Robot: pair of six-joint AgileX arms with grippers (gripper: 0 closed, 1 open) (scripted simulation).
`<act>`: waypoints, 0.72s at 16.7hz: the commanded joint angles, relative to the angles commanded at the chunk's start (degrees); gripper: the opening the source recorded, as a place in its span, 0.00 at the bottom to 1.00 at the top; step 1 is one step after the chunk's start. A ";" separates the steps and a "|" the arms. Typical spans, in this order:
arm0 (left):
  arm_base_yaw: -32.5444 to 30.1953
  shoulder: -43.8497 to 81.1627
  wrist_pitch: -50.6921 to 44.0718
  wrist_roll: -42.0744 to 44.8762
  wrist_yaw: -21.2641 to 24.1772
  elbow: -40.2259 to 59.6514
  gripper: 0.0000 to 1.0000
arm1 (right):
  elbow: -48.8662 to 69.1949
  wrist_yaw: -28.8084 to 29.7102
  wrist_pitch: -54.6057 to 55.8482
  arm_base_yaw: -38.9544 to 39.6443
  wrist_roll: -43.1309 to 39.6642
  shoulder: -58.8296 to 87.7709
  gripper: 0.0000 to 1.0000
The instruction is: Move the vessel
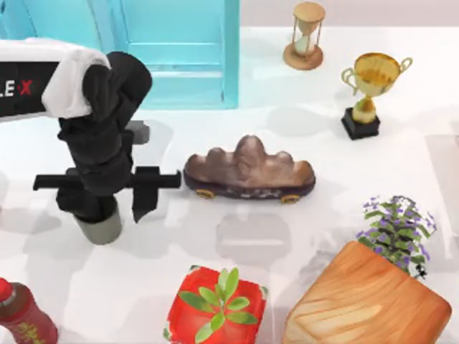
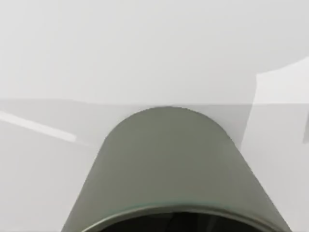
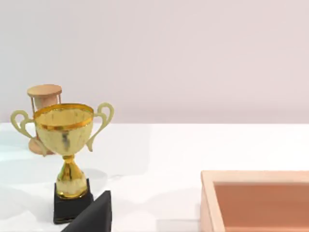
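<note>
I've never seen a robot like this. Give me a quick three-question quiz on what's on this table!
1. True or false: the left gripper is over the grey-green cup, at the table's left.
2. What stands nearest the hourglass? A) gold trophy B) red bottle C) red plant pot
3. Fill in: the rock ornament lies to the cup's ____ in the top view.

Key: 1 true; 2 A; 3 right.

Left arm (image 1: 43, 86) casing reads "LE X".
</note>
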 joint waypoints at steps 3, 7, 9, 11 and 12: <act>0.00 0.00 0.00 0.00 0.00 0.00 0.10 | 0.00 0.00 0.00 0.00 0.00 0.00 1.00; 0.00 0.00 0.00 0.00 0.00 0.00 0.00 | 0.00 0.00 0.00 0.00 0.00 0.00 1.00; 0.00 0.00 0.00 0.00 0.00 0.00 0.00 | 0.00 0.00 0.00 0.00 0.00 0.00 1.00; 0.00 0.00 0.00 0.00 0.00 0.00 0.00 | 0.00 0.00 0.00 0.00 0.00 0.00 1.00; 0.00 0.00 0.00 0.00 0.00 0.00 0.00 | 0.00 0.00 0.00 0.00 0.00 0.00 1.00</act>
